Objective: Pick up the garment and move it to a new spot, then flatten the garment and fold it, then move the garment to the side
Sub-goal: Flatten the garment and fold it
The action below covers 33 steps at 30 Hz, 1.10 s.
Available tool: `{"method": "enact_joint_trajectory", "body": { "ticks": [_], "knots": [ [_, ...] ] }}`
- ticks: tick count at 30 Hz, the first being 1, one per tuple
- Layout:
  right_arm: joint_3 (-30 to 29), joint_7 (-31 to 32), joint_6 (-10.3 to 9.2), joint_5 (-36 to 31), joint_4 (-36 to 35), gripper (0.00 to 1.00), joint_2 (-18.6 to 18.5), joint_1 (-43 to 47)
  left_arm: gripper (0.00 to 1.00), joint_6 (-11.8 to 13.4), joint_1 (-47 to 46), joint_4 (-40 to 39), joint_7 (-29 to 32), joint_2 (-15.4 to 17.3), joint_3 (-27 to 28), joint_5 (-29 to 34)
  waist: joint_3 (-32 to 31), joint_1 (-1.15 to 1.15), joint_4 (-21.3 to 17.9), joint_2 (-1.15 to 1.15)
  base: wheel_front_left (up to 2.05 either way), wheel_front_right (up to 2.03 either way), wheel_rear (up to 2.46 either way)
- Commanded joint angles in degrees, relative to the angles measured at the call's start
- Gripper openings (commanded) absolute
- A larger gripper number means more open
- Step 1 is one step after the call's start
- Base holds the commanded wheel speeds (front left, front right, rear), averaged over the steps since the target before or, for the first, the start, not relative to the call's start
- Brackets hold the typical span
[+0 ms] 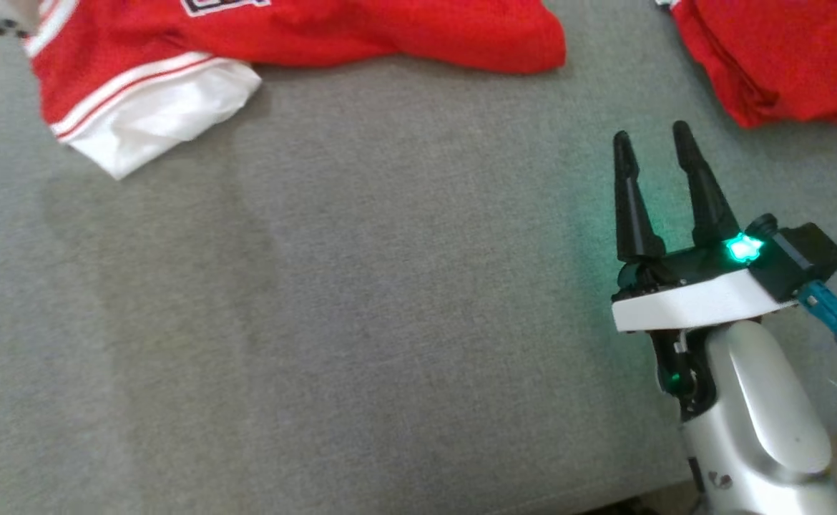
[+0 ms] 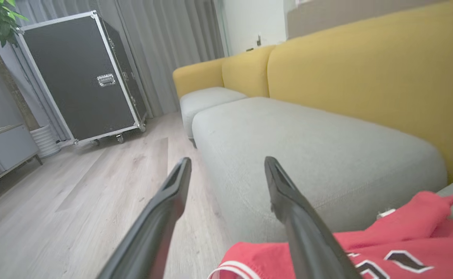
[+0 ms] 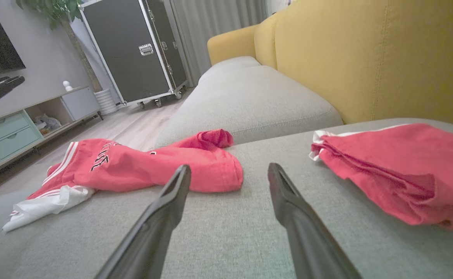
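Sofa seat [image 1: 354, 322], viewed from its front edge: the garment [image 1: 304, 36] lies at the far left, a second garment [image 1: 783, 57] at the far right, well apart. The right gripper [image 1: 649, 132] hovers front right. The backrest [image 3: 366, 58] stands behind and a wheeled case [image 3: 133, 50] on the floor beyond.

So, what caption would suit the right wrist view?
Open right gripper over grey cushion, between a crumpled red garment and a folded red pile.
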Motion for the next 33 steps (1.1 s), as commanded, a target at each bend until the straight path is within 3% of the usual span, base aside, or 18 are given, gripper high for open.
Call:
{"method": "enact_joint_trajectory", "body": {
  "ticks": [1,6,14,24,28,33],
  "knots": [
    [0.3,-0.4,-0.05,-0.7,-1.6,1.0,-0.1,-0.1,1.0,-0.3,-0.1,-2.4,-0.7,1.6,2.5,-0.8,-2.8,0.0,2.3,0.0,0.0,0.0,0.0],
    [-1.0,-0.4,-0.05,-2.1,-0.9,1.0,-0.1,0.7,1.0,-0.2,8.0,-11.2,-1.0,0.4,6.9,-2.8,-7.2,0.0,5.3,0.0,0.0,0.0,0.0],
    [-2.3,-0.4,-0.05,-4.0,-0.1,1.0,-0.1,3.2,1.0,4.1,28.4,-28.2,-1.0,-1.5,14.6,-3.5,-13.0,0.0,9.1,0.0,0.0,0.0,0.0],
    [-1.2,-0.4,-0.05,-4.1,1.2,1.0,-0.1,6.1,1.0,9.0,56.1,-43.3,-1.0,-9.2,23.8,-2.9,-17.5,0.0,10.0,0.0,0.0,0.0,0.0],
    [-0.6,-0.4,-0.05,-3.7,1.2,1.0,-0.1,6.1,1.0,8.4,60.5,-45.0,-1.0,-11.6,26.2,-2.0,-17.5,0.0,9.7,0.0,0.0,0.0,0.0],
    [0.0,-0.4,-0.05,-3.5,0.7,1.0,-0.1,5.8,1.0,7.0,59.9,-44.7,-1.0,-11.4,26.0,0.1,-16.2,0.0,9.1,0.0,0.0,0.0,0.0]
  ]
}}
